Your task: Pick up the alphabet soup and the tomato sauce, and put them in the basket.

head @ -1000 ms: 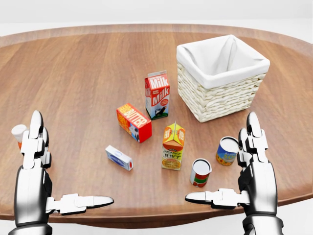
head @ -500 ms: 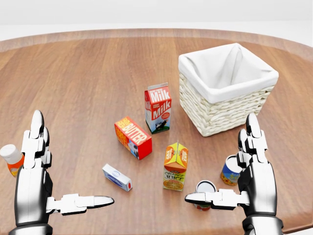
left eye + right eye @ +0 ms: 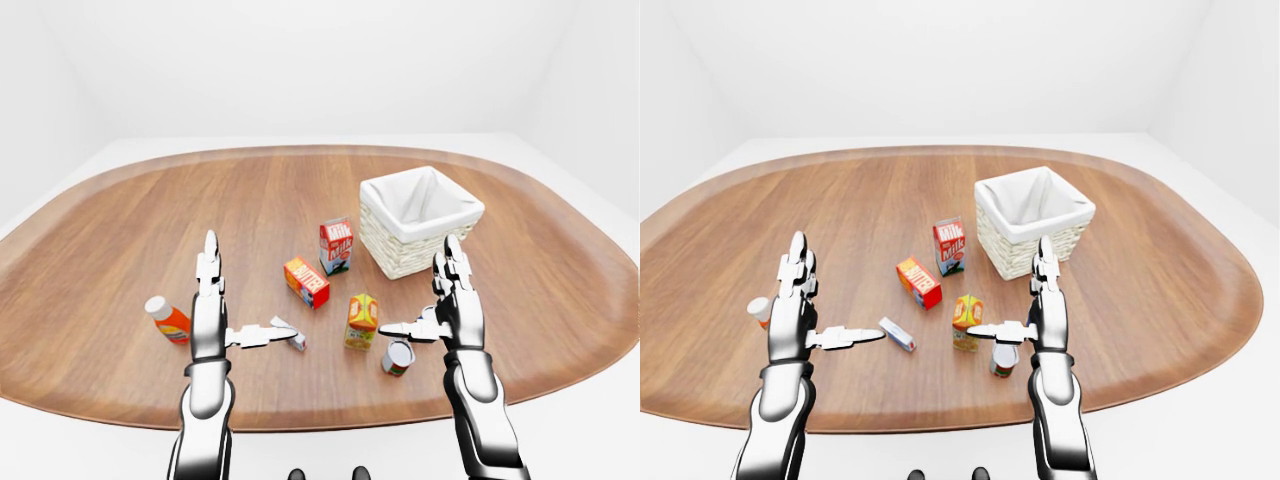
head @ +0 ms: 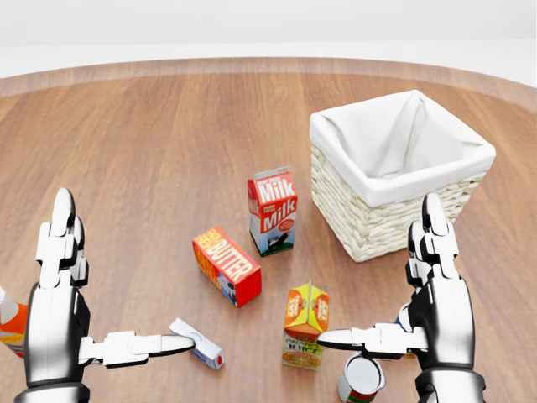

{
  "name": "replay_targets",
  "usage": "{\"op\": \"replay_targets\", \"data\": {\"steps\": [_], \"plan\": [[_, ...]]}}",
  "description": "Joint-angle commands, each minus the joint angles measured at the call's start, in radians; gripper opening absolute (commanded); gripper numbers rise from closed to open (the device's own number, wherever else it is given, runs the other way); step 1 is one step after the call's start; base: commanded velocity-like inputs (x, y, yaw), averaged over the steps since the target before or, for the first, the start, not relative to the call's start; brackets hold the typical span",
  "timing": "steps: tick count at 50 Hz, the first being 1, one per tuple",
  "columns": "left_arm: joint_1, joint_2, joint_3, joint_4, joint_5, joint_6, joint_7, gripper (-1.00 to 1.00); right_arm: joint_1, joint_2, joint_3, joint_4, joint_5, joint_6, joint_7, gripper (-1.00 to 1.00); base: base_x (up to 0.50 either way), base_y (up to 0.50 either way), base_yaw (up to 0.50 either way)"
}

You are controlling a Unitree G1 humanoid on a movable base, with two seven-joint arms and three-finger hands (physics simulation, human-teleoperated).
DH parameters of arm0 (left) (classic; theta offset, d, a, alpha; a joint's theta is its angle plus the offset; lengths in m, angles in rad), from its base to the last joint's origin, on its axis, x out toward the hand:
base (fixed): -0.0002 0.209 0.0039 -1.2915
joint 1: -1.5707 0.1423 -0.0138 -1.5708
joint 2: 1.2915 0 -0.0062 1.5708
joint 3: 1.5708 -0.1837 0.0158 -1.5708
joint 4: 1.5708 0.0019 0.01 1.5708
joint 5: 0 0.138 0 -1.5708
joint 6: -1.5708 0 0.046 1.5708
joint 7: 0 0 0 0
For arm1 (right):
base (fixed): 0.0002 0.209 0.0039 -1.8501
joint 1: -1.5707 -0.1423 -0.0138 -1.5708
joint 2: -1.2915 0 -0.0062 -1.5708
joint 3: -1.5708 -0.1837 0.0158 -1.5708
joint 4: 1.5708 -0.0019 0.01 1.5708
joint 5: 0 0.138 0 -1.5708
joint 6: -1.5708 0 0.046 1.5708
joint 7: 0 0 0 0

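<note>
The right hand (image 4: 436, 285) stands at the lower right of the head view, fingers straight up and thumb stretched out to the left, holding nothing. The left hand (image 4: 63, 285) mirrors it at the lower left, fingers upright, thumb pointing right, also empty.

One can with a red and green label (image 4: 361, 378) stands at the bottom edge of the head view, just below the right hand's thumb; whether it is the tomato sauce or the alphabet soup cannot be read. A second can (image 4: 404, 317) shows only as a blue sliver tucked behind the right hand's palm. The basket (image 4: 394, 214), woven and lined with white cloth, sits at the upper right, above the right hand and apart from it.

Across the middle of the head view lie an upright milk carton (image 4: 272, 210), a butter box (image 4: 226, 264) lying on its side to its lower left, an orange juice carton (image 4: 304, 326) just left of the right thumb, and a small white and blue box (image 4: 200, 342) touching or just past the left thumb's tip. An orange bottle with a white cap (image 3: 168, 319) lies to the left of the left hand in the left-eye view.

The counter (image 3: 120, 230) is a broad rounded slab of brown wood grain, set in a plain white room.
</note>
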Motion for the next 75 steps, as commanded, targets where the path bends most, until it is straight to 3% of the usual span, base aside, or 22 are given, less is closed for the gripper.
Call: {"op": "replay_targets", "data": {"steps": [1, 40, 62, 69, 75], "plan": [[-0.004, 0.0, 0.006, -0.005, -0.004, 0.0, 0.002, 1.0, -0.006, 0.0, -0.001, 0.01, -0.002, 0.0, -0.004, 1.0, 0.21, 0.0, 0.0], [-0.004, -0.001, 0.005, -0.011, 0.0, 0.0, 0.006, 1.0, -0.013, -0.002, -0.004, -0.066, -0.003, 0.0, -0.003, 1.0, 0.21, 0.0, 0.0], [-0.007, -0.002, -0.002, 0.003, 0.012, 0.0, 0.016, 1.0, 0.0, 0.0, -0.006, -0.05, 0.034, 0.0, 0.015, 1.0, 0.0, 0.0, 0.0], [-0.005, -0.001, -0.005, 0.006, 0.013, 0.0, 0.014, 1.0, 0.008, -0.007, -0.015, 0.029, 0.012, 0.0, 0.026, 1.0, 0.0, 0.0, 0.0], [-0.003, -0.001, -0.007, 0.002, 0.017, 0.0, 0.015, 1.0, 0.04, -0.025, -0.015, 0.028, -0.167, 0.0, 0.015, 1.0, 0.0, 0.0, 0.0]]}}
